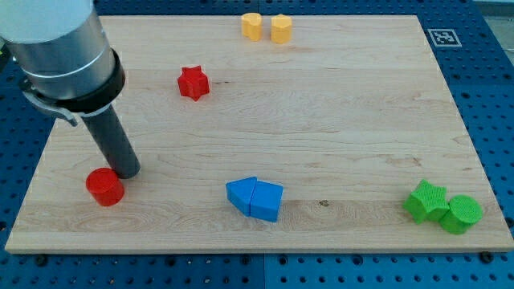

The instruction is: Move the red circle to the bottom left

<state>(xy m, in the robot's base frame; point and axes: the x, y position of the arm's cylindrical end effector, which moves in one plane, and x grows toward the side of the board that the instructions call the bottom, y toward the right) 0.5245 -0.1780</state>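
The red circle (104, 187) lies on the wooden board (337, 120) near the view's bottom left corner. My tip (127, 172) rests on the board just to the upper right of the red circle, close to it or touching it. The dark rod rises from the tip toward the view's top left, up to the grey arm body.
A red star (193, 83) lies at upper left. Two yellow blocks (267, 27) sit at the top edge. Two blue blocks (255, 199) touch each other at bottom centre. A green star (426, 201) and a green cylinder (461, 214) sit at bottom right.
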